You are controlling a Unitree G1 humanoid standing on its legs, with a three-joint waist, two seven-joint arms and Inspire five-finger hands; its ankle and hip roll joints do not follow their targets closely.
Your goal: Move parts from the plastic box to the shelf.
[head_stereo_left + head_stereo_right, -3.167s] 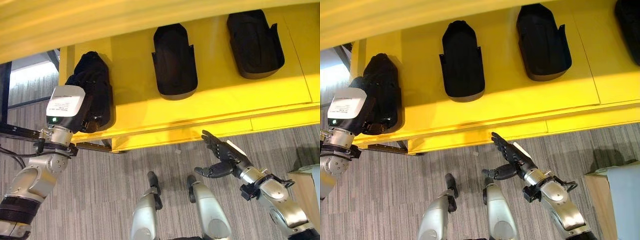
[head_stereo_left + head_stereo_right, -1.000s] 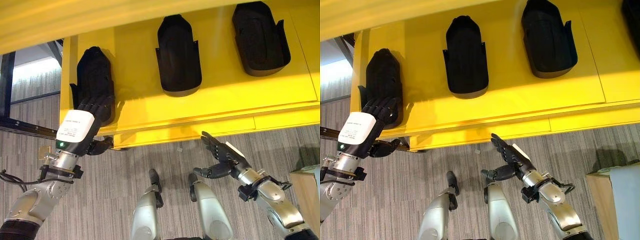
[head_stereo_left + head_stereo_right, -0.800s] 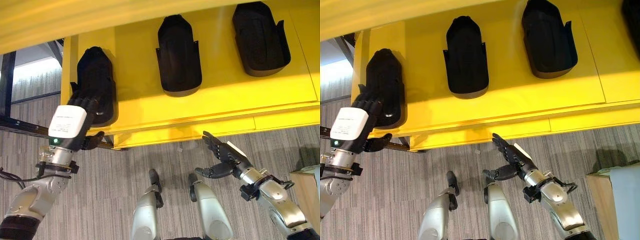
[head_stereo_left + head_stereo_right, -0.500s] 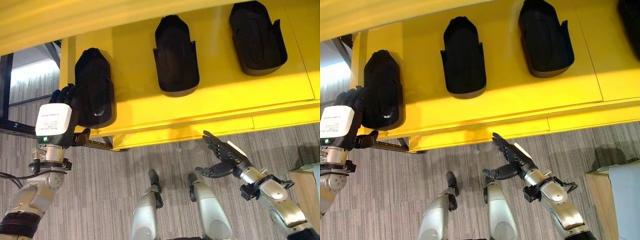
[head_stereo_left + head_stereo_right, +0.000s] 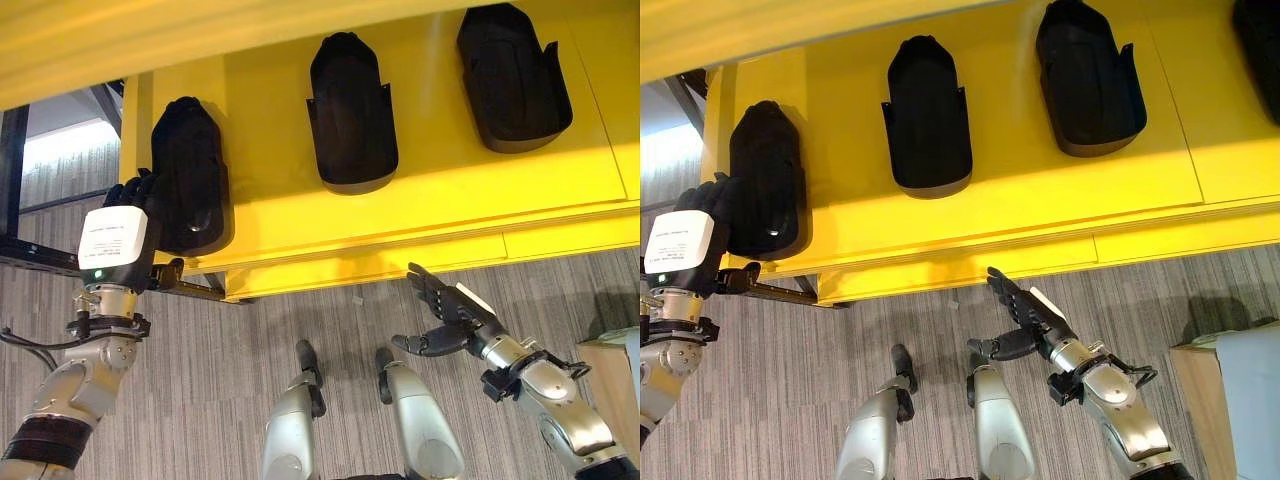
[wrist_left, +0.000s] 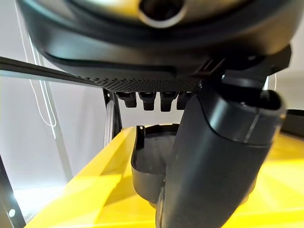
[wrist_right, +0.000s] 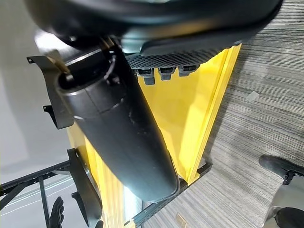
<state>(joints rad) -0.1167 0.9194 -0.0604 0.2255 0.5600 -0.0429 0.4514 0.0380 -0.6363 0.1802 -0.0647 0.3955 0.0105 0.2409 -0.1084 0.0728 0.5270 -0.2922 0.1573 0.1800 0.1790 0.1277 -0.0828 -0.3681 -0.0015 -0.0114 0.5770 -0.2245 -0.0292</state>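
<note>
The left hand [image 5: 128, 215] hovers just beside the leftmost black part [image 5: 192, 175], its fingers loosely open along the part's outer flank and holding nothing. That part lies on the yellow shelf [image 5: 420, 215], close to the shelf's end and front lip. Three more parts, the middle part [image 5: 350, 110], the far part [image 5: 512, 65] and one at the right edge of the right eye view, lie further along the shelf, well apart from either hand. The right hand [image 5: 440, 318] hangs below the shelf's front edge over the carpeted floor [image 5: 210, 370], fingers spread wide and empty.

The main risk, as I judge it, is a knock: the left hand's fingers sit so near the leftmost part that any sideways drift towards it could nudge the part across the shelf, or a pull back could drag it towards the lip beside the hand. The right hand, if raised carelessly, could strike the shelf's front edge just ahead of its fingertips.

The left wrist view shows the part's open rim and hollow inside just past the fingertips [image 6: 153, 100], with a clear gap between them, which the eye views cannot settle. The eye views alone give the spacing of all four parts.
</note>
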